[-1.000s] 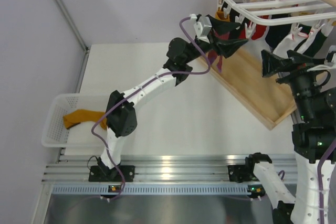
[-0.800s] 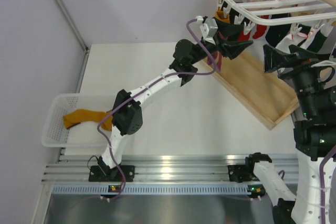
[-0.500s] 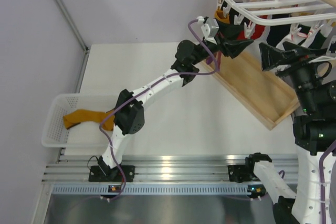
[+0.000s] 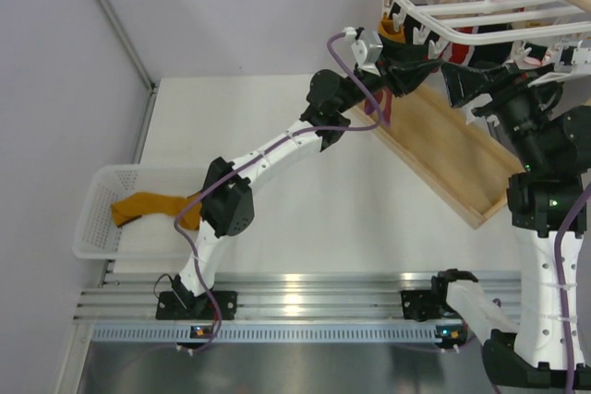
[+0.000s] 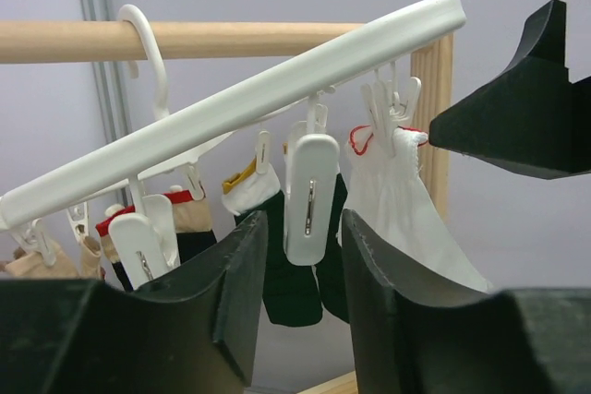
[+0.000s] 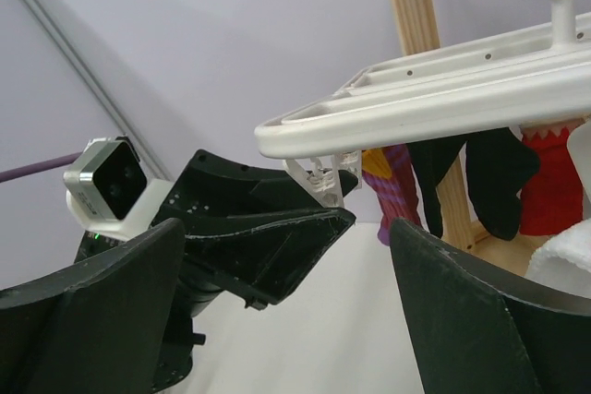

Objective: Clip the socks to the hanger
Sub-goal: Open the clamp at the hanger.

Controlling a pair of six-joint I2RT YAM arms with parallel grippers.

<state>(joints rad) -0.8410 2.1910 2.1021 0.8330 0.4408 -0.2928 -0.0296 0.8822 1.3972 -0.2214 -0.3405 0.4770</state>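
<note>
A mustard-yellow sock (image 4: 148, 205) lies limp in the white mesh basket (image 4: 90, 232) at the left. The white hanger (image 4: 466, 6) hangs from a wooden bar at the top right; it also shows in the left wrist view (image 5: 277, 89) and the right wrist view (image 6: 434, 99). My left gripper (image 4: 409, 69) is raised under the hanger's near-left corner. In the left wrist view it (image 5: 305, 223) is open a little, its fingers either side of a dangling white clip (image 5: 309, 196), with small gaps. My right gripper (image 4: 464, 85) is wide open and empty, just right of the left one (image 6: 268, 237).
Black, white and red socks (image 5: 295, 274) hang clipped on the hanger. A purple-magenta striped sock (image 6: 397, 191) hangs at its corner. A wooden frame base (image 4: 452, 159) lies on the table under the hanger. A wooden post (image 6: 416, 34) stands behind.
My right gripper has swung left and up towards the hanger and the left gripper. My left gripper has moved slightly to the clips. The sock in the basket has not moved.
</note>
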